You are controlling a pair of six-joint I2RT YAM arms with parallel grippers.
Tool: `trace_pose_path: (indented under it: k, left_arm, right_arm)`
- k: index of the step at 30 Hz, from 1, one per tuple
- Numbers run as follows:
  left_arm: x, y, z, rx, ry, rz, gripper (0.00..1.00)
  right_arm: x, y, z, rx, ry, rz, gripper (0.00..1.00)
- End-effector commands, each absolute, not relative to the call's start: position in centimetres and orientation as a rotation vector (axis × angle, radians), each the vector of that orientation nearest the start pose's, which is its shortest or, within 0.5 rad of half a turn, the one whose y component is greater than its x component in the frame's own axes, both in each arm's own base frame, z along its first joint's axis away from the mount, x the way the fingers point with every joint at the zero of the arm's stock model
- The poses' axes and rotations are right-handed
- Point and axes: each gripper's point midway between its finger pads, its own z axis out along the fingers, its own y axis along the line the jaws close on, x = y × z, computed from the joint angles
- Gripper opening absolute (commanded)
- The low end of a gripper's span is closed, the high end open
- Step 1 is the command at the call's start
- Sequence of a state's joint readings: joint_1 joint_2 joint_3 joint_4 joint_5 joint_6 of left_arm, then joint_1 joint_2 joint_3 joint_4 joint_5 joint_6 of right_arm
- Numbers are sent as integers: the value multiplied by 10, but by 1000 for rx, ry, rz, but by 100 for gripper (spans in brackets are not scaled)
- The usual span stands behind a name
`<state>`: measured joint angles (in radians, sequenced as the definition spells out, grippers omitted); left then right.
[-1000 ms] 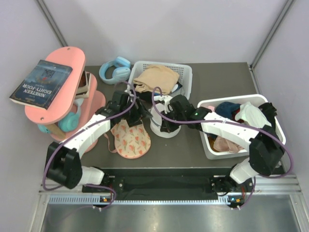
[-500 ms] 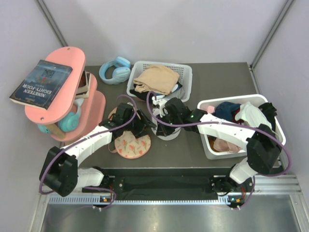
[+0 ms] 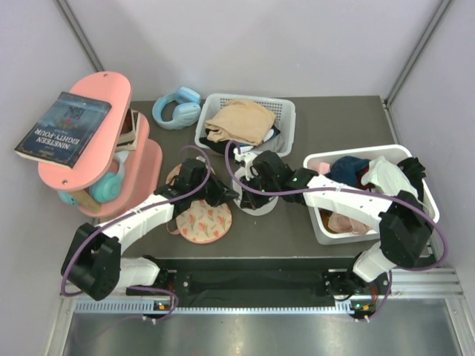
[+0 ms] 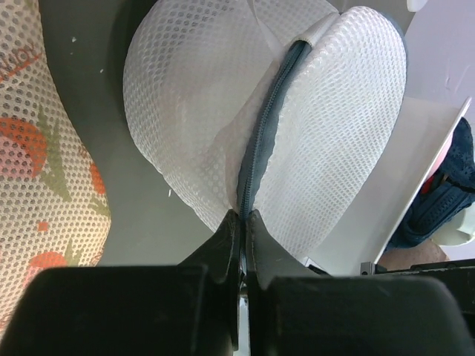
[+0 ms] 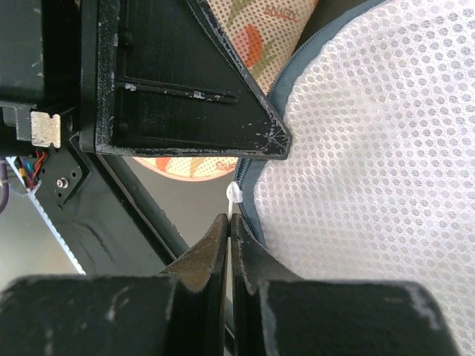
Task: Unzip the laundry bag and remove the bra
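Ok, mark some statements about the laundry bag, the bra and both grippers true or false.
1. The left gripper is shut on the laundry bag at its zip seam. True.
2. The bra is inside the laundry bag. False: it lies outside it, on the table beside the bag.
3. The right gripper stands wide open. False: it is shut, at the bag's zip edge.
4. A tan garment sits in the rear basket. True.
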<state>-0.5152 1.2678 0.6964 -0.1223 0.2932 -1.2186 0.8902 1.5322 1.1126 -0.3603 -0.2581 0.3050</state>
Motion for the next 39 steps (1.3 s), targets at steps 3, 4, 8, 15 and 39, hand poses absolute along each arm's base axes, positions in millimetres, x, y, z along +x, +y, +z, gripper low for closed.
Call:
trace_pose_path:
  k: [3,4,8,15,39]
  left_arm:
    - [272,-244,133,-694,2371,-1132,0]
    - [271,-242,134,-691,2367,-1122,0]
    - [273,-231,137,-679,2356,-1066,0]
    - [276,-210,137,-641,2359,-968,0]
    - [328,-224,176,-292,2401,-819,69]
  right_arm:
    - [200,351,157,-834,2278,895,0]
    - [200,349,158,-830,2280,890,0]
    - [200,341,157,-810,2286,858,0]
    - [208,323,158,-737,2287,803,0]
    - [210,362,176,-808,2245,973,0]
